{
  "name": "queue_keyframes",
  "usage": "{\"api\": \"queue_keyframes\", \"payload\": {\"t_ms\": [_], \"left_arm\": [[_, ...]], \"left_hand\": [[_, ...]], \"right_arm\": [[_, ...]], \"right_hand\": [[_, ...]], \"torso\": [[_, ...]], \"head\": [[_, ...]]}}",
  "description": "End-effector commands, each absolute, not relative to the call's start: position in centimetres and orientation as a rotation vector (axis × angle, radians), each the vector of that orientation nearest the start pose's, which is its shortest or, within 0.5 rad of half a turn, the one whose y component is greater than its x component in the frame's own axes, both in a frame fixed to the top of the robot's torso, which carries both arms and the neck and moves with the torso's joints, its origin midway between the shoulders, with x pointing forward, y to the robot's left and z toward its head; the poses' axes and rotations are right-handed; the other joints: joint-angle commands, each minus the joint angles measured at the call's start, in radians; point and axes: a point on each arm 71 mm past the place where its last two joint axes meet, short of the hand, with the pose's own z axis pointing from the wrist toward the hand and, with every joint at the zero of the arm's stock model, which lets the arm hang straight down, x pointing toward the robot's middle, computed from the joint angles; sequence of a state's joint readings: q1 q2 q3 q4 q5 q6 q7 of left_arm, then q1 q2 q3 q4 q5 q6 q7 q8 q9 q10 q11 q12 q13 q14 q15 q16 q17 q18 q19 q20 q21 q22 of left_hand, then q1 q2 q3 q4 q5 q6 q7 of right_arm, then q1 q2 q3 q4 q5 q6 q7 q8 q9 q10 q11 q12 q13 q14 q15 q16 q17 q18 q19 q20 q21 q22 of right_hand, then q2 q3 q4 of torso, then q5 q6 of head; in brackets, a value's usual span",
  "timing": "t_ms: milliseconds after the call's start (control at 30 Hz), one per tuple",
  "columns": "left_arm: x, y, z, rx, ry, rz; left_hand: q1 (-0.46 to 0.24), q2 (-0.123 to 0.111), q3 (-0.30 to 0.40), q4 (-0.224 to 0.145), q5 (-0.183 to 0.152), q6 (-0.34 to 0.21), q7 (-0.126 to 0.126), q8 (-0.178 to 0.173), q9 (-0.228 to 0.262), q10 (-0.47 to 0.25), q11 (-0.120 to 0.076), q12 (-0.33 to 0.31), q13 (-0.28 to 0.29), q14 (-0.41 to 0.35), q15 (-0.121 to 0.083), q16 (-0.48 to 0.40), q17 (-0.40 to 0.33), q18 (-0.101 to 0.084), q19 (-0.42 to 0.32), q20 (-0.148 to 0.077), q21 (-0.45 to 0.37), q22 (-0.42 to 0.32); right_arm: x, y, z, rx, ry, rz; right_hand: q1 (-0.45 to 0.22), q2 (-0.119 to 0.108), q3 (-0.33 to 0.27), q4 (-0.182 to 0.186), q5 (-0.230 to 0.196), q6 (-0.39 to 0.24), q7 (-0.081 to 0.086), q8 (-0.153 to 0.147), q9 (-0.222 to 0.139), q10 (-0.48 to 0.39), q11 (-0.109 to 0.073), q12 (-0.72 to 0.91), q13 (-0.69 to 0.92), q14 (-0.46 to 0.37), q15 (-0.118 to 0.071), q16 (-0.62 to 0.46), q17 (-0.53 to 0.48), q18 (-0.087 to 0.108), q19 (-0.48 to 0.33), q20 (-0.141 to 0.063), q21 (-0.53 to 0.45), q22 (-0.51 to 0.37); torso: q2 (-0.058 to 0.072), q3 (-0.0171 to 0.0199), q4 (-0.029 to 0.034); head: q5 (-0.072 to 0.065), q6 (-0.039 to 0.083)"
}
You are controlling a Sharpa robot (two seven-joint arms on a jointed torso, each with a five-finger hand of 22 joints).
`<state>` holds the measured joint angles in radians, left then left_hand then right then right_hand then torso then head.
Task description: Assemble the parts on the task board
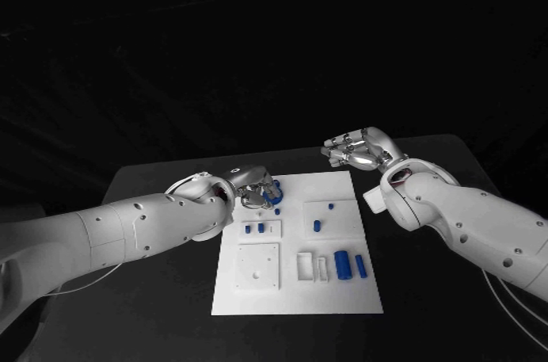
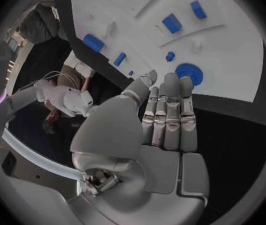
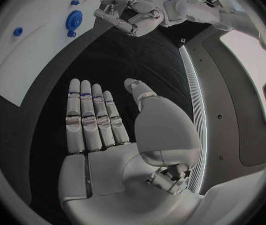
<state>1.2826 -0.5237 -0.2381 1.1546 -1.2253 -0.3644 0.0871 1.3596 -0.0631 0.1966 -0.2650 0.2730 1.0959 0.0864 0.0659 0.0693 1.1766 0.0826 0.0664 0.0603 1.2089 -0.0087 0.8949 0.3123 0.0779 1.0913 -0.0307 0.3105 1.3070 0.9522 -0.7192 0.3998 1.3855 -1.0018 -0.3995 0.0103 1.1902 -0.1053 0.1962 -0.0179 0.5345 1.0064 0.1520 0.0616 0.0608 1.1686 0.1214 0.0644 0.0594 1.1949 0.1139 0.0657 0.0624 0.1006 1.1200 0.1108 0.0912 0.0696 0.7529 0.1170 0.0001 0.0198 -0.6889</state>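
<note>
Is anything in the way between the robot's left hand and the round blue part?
Nothing visible is. The left hand hovers open with its fingertips right beside the round blue part, which lies on the task board; no other piece sits between them.

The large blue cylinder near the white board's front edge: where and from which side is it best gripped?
Probably at its middle, from above: the large blue cylinder lies flat, lengthwise away from the robot, so a pinch across its round sides should fit.

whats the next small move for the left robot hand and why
Probably lower the left robot hand and close its fingers on the blue gear: the fingers are straight, holding nothing, their tips right by the gear on the task board.
</note>
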Motion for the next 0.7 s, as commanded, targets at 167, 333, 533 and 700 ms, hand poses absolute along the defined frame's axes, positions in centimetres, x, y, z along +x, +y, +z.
{"api": "queue_keyframes", "payload": {"t_ms": [167, 333, 533, 700], "left_arm": [[53.2, 11.9, -22.5, 0.408, 1.621, -0.728], [53.5, 11.2, -23.0, 0.463, 1.619, -0.688], [54.0, 11.2, -23.6, 0.496, 1.662, -0.629], [54.3, 11.0, -23.7, 0.511, 1.674, -0.612]], "left_hand": [[0.023, -0.013, -0.016, 0.019, -0.013, -0.009, 0.002, -0.002, 0.001, -0.005, -0.001, -0.005, -0.001, -0.005, -0.005, 0.012, -0.014, -0.006, 0.024, -0.002, -0.047, 0.005], [0.03, -0.02, -0.016, 0.028, -0.013, -0.039, 0.001, -0.002, -0.003, -0.031, 0.003, -0.005, -0.001, -0.001, -0.005, 0.022, -0.018, -0.005, 0.034, -0.002, -0.06, 0.018], [0.086, -0.035, -0.083, 0.1, -0.066, -0.057, 0.0, -0.002, -0.003, -0.126, 0.014, -0.002, -0.001, -0.023, 0.002, -0.017, -0.067, -0.018, 0.037, 0.006, -0.141, -0.016], [0.094, -0.028, -0.074, 0.11, -0.062, -0.042, 0.003, -0.002, -0.003, -0.107, 0.008, -0.002, -0.002, -0.021, -0.005, 0.014, -0.068, -0.019, 0.053, -0.001, -0.151, 0.014]], "right_arm": [[52.2, -20.7, -16.1, 0.547, 1.444, 1.042], [52.2, -20.6, -16.1, 0.541, 1.444, 1.044], [52.2, -20.6, -16.0, 0.54, 1.444, 1.043], [52.2, -20.5, -16.0, 0.539, 1.444, 1.045]], "right_hand": [[0.005, 0.001, 0.007, -0.003, 0.007, -0.004, -0.001, -0.001, 0.0, -0.005, -0.003, -0.006, -0.001, -0.006, 0.0, -0.004, -0.002, 0.014, -0.005, 0.0, -0.004, -0.001], [0.005, 0.0, 0.008, -0.004, 0.009, -0.003, -0.001, 0.0, 0.001, -0.005, -0.003, -0.006, -0.001, -0.006, 0.0, -0.004, -0.002, 0.014, -0.005, 0.0, -0.004, -0.001], [0.004, -0.001, 0.009, -0.004, 0.012, -0.003, -0.001, -0.001, 0.0, -0.005, -0.003, -0.006, -0.001, -0.006, 0.0, -0.004, -0.002, 0.014, -0.005, 0.0, -0.004, -0.001], [0.003, -0.001, 0.009, -0.004, 0.012, -0.004, -0.001, -0.001, 0.0, -0.005, -0.003, -0.006, -0.001, -0.007, 0.0, -0.004, -0.002, 0.014, -0.005, 0.0, -0.004, -0.001]], "torso": [[0.0, 0.0015, -0.0028], [-0.001, 0.0023, -0.0023], [-0.001, 0.002, -0.0013], [-0.001, 0.0022, -0.0031]], "head": [[0.001, 0.003], [-0.001, 0.005], [-0.007, 0.003], [-0.006, 0.004]]}}
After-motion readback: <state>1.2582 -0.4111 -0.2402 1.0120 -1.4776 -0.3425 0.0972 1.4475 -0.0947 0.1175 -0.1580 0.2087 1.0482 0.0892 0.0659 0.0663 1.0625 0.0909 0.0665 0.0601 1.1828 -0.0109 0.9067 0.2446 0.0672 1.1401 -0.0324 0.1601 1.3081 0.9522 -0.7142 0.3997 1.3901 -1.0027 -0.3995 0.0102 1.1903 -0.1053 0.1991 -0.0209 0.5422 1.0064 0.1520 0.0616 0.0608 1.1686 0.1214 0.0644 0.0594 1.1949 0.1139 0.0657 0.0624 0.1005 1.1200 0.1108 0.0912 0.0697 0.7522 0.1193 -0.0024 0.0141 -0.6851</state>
